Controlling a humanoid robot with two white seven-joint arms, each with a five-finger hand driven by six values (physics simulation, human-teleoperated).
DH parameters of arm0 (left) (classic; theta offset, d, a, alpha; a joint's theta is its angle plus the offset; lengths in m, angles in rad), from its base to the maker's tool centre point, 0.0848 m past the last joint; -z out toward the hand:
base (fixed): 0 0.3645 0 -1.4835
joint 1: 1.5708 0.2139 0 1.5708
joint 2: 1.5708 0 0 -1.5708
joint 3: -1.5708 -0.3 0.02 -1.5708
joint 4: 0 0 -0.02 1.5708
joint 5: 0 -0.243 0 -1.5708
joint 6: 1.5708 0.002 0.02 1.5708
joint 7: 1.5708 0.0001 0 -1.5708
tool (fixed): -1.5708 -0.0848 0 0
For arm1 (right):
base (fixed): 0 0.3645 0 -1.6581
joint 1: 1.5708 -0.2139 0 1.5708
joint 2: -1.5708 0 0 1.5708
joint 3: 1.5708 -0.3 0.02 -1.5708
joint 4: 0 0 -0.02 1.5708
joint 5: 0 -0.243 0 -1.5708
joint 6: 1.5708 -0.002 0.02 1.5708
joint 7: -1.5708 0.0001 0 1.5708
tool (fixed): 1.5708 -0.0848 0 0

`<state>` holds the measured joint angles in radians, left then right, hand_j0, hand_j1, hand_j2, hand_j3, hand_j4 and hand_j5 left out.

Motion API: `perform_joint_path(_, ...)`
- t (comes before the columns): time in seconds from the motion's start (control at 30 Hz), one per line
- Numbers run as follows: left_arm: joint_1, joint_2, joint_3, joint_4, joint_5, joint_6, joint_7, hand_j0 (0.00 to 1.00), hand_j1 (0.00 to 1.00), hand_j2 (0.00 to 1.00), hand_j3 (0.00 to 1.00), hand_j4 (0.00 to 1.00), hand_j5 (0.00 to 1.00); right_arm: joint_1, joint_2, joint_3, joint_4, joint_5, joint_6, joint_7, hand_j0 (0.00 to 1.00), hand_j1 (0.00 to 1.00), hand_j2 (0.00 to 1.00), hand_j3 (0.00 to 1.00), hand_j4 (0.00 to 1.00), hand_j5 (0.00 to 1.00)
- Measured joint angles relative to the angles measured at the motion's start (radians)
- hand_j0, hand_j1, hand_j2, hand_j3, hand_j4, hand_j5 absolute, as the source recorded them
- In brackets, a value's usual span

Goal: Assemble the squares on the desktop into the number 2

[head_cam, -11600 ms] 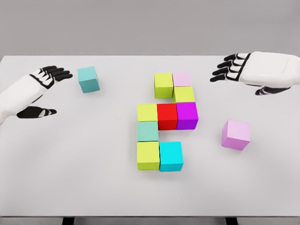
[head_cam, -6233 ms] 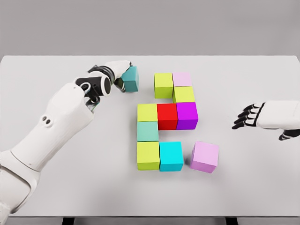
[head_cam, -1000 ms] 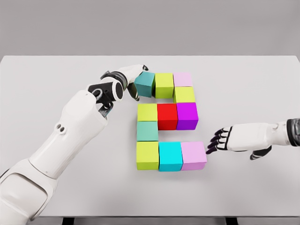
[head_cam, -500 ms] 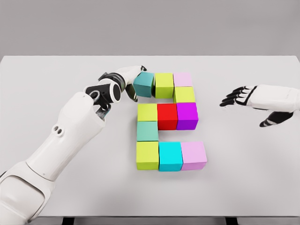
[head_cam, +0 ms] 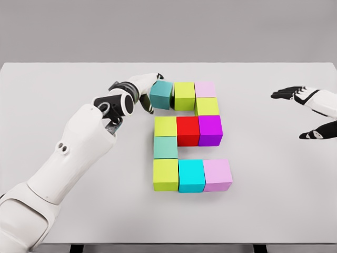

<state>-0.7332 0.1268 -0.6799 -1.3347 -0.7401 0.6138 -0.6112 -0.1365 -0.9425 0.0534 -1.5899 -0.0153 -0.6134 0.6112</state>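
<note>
— Where do we have the left hand (head_cam: 143,90)?

— At the top left end of the figure, fingers curled around the teal cube (head_cam: 161,95), gripping it. The cube sits on the white table (head_cam: 68,211), its right face against the yellow-green cube (head_cam: 184,96) of the top row, or just beside it; we cannot tell if they touch.

— And the rest of the squares?

— The top row runs on to the pale pink cube (head_cam: 205,89). Below that sits another yellow-green cube (head_cam: 207,106). The middle row reads yellow-green (head_cam: 165,126), red cube (head_cam: 187,130), magenta cube (head_cam: 210,129). Under its left end we see the sea-green cube (head_cam: 166,147), then the bottom row: yellow-green (head_cam: 166,174), cyan cube (head_cam: 191,175), lilac cube (head_cam: 217,175), all packed side by side.

— Our right hand (head_cam: 310,108)?

— At the right edge of the view, well apart from the cubes, partly cut off. Its fingers are spread and it holds nothing.
</note>
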Motion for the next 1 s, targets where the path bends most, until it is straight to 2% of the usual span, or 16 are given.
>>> perform_joint_path(0.2, 0.0, 0.02, 0.002, -0.016, 0.004, 0.0, 0.0, 0.98, 0.98, 0.98, 0.98, 0.98, 0.98, 0.002, -0.001, 0.046, -0.019, 0.0, 0.0, 0.0, 1.0, 1.0, 1.0, 1.0, 1.0, 1.0)
perform_joint_path(0.57, -0.003, 0.074, 0.0, -0.029, 0.007, 0.0, 0.0, 0.99, 0.99, 0.99, 0.99, 0.99, 0.99, 0.012, -0.007, 0.054, -0.022, 0.0, 0.0, 0.0, 1.0, 1.0, 1.0, 1.0, 1.0, 1.0)
perform_joint_path(0.7, -0.02, 0.129, -0.013, -0.049, 0.026, 0.0, 0.0, 1.0, 1.0, 1.0, 1.0, 1.0, 1.0, 0.015, -0.007, 0.055, -0.024, 0.0, 0.0, 0.0, 1.0, 1.0, 1.0, 1.0, 1.0, 1.0)
perform_joint_path(0.77, -0.107, 0.201, -0.061, -0.076, 0.108, -0.002, 0.0, 1.0, 1.0, 1.0, 1.0, 1.0, 1.0, 0.018, -0.007, 0.055, -0.025, 0.0, 0.0, 0.0, 1.0, 1.0, 1.0, 1.0, 1.0, 1.0)
perform_joint_path(0.8, -0.178, 0.245, -0.103, -0.084, 0.176, -0.003, 0.0, 1.0, 1.0, 1.0, 1.0, 1.0, 1.0, 0.018, -0.007, 0.055, -0.026, 0.0, 0.0, 0.0, 1.0, 1.0, 1.0, 1.0, 1.0, 1.0)
perform_joint_path(0.87, -0.259, 0.332, -0.202, -0.096, 0.326, -0.003, 0.0, 1.0, 1.0, 1.0, 1.0, 1.0, 1.0, 0.018, -0.008, 0.055, -0.026, 0.001, 0.0, 0.0, 1.0, 1.0, 1.0, 1.0, 1.0, 1.0)
perform_joint_path(0.93, -0.262, 0.389, -0.273, -0.1, 0.434, -0.001, 0.0, 1.0, 1.0, 1.0, 1.0, 1.0, 1.0, 0.018, -0.008, 0.055, -0.026, 0.0, 0.0, 0.0, 1.0, 1.0, 1.0, 1.0, 1.0, 1.0)
perform_joint_path(1.0, -0.265, 0.423, -0.318, -0.102, 0.492, 0.0, 0.0, 1.0, 1.0, 1.0, 1.0, 1.0, 1.0, 0.018, -0.009, 0.055, -0.026, 0.0, 0.0, 0.0, 1.0, 1.0, 1.0, 1.0, 1.0, 1.0)
